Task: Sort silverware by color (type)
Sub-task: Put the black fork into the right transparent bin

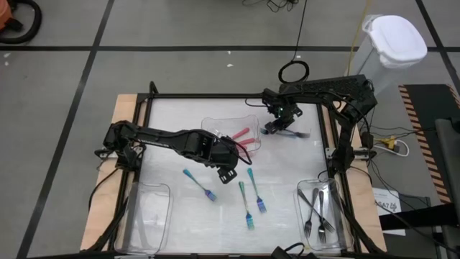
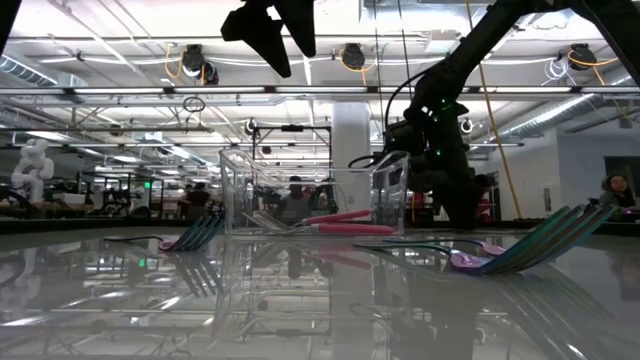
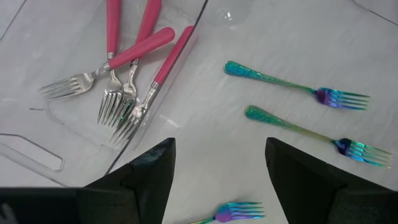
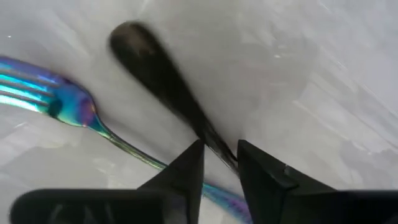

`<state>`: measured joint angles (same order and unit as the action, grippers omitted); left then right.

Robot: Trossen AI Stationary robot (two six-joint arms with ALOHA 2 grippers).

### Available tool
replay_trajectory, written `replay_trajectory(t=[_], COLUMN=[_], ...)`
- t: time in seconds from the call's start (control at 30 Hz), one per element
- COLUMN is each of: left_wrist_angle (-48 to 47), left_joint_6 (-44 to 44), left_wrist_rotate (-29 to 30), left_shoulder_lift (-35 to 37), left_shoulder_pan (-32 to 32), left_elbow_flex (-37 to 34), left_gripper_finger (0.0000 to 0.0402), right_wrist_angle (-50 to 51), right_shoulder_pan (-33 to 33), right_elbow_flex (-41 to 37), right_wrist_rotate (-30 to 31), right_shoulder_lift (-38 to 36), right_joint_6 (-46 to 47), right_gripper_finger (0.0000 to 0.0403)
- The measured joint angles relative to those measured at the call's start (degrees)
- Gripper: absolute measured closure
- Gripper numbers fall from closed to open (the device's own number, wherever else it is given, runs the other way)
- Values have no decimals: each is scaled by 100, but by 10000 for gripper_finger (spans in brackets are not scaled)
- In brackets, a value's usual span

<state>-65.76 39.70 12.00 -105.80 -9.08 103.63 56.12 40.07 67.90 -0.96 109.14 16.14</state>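
Several pink-handled forks [image 3: 138, 55] lie in a clear tray [image 1: 215, 124] at mid table. Three teal-handled forks [image 1: 245, 203] lie flat on the table nearer the front; all of them [image 3: 292, 84] show in the left wrist view. My left gripper [image 1: 227, 170] hovers open over bare table between that tray and the teal forks [image 3: 221, 180]. My right gripper [image 1: 277, 124] is at the far right, closing on a dark grey utensil [image 4: 149, 62]. Another teal fork [image 4: 68, 102] lies beside it. Dark grey forks [image 1: 320, 208] lie in the tray at the front right. My right gripper has the dark grey utensil's slim shaft [image 4: 214, 144] between its two fingers [image 4: 189, 168], not yet pinched, which lie across it and come from above. The rounded handle end [image 4: 127, 38] sticks out beyond the fingers. I cannot tell whether the utensil is clear of the table.
A clear tray [image 1: 147, 216] sits at the front left corner with nothing in it. The front right tray [image 1: 305, 188] stands by the right edge. A black frame [image 1: 215, 97] runs round the table. Bare table shows between the trays.
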Motion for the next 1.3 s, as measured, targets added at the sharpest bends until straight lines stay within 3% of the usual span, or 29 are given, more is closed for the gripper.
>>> replay_trajectory(t=[0.3, 0.83, 1.3], left_wrist_angle=[0, 10, 138], left_joint_6=[1, 37, 64], left_wrist_rotate=[-1, -4, -9], left_shoulder_lift=[-1, 0, 0], left_shoulder_pan=[7, 7, -5], left_elbow_flex=[0, 0, 0], left_gripper_finger=[153, 153, 153], right_wrist_angle=[-110, -437, -713], right_shoulder_pan=[-2, -7, 37], right_elbow_flex=[-68, -72, -87], right_wrist_rotate=[-106, -64, 121], right_shoulder_lift=[4, -17, -555], right_joint_6=[-105, -39, 38], right_gripper_finger=[392, 394, 402])
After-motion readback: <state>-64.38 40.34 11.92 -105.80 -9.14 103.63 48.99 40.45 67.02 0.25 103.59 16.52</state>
